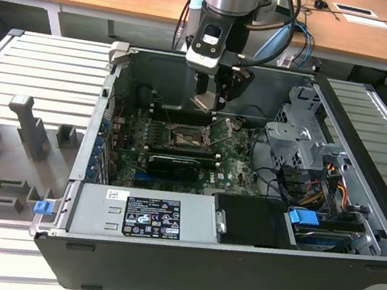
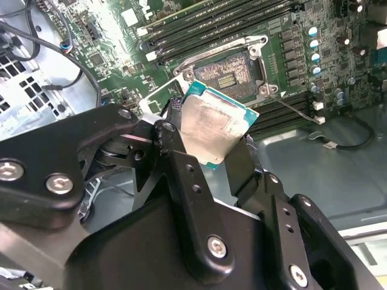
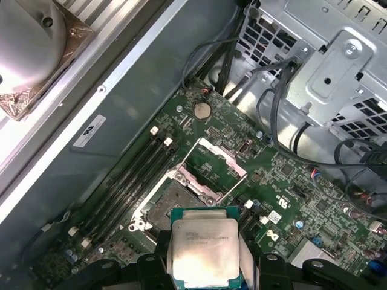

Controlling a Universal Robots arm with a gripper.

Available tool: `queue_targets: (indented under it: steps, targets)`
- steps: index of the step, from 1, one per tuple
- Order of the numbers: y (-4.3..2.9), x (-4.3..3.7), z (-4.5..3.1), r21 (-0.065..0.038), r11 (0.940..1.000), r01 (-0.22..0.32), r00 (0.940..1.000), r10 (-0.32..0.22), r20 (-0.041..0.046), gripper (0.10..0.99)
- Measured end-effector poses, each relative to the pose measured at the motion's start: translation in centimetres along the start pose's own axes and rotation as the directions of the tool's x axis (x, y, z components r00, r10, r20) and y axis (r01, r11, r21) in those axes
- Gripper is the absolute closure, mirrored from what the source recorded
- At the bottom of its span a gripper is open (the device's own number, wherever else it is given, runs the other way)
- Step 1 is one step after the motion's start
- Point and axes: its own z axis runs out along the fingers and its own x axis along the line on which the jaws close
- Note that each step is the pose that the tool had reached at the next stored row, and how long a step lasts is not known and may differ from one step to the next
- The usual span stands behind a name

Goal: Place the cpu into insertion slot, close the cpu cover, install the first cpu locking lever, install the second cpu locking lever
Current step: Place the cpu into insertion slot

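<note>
CPU [image 2: 214, 130] is pinched by two opposite edges between the black fingers [image 2: 175, 139] of the gripper [image 2: 211, 138], its silver-grey top turned toward the cameras and a green rim showing round it in both wrist views. In the exterior view the gripper [image 1: 211, 98] is seen hanging inside the open case [image 1: 162, 263], over the far part of the motherboard [image 1: 237, 167], with the CPU [image 1: 204, 103] held in the air, well clear of the slot [image 1: 182, 138] below it. In the first wrist view the CPU [image 3: 202, 248] is seen just near of the slot [image 3: 172, 202], whose dark contact field lies bare within its silver rim. The cover [image 3: 214, 160] is swung up and stands open at the slot's edge; in the exterior view it is raised on the exterior view's right of the slot. In the second wrist view the slot [image 2: 230, 72] is uncovered, and a thin wire lever [image 2: 296, 110] is seen lying unlatched beside it. Long black memory slots [image 3: 130, 181] run along the slot's far side. A perforated metal drive cage [image 1: 295, 141] is fixed toward the exterior view's right, and the case is set on a slatted grey table [image 1: 38, 73].
</note>
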Motion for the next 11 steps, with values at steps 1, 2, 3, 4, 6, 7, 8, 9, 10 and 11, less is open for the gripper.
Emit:
queue_targets:
  steps: [1, 2, 3, 4, 6, 7, 8, 9, 10, 11]
  targets:
    - [0.00, 0.00, 0.04, 0.000, 1.0000, 0.000, 1.0000, 0.000, 0.0000, 0.557]
    - [-0.01, 0.00, 0.09, 0.000, 1.0000, 0.000, 1.0000, 0.000, 0.0000, 0.557]
    - [-0.01, 0.00, 0.12, 0.000, 1.0000, 0.000, 1.0000, 0.000, 0.0000, 0.557]
    - [-0.01, 0.00, 0.15, 0.000, 1.0000, 0.000, 1.0000, 0.000, -0.0001, 0.557]
    - [-0.02, 0.00, 0.27, 0.002, 1.0000, -0.002, 1.0000, 0.002, 0.0004, 0.557]
    - [-0.02, 0.00, 0.28, 0.002, 1.0000, -0.005, 1.0000, 0.005, 0.0008, 0.557]
    - [-0.03, -0.01, 0.30, 0.002, 1.0000, -0.008, 1.0000, 0.008, 0.0010, 0.557]
    - [-0.02, -0.01, 0.32, 0.002, 0.9999, -0.011, 0.9999, 0.011, 0.0013, 0.557]
    - [-0.03, 0.00, 0.33, 0.002, 0.9999, -0.016, 0.9999, 0.016, 0.0017, 0.557]
    - [-0.03, 0.00, 0.34, 0.002, 0.9998, -0.020, 0.9998, 0.020, 0.0020, 0.557]
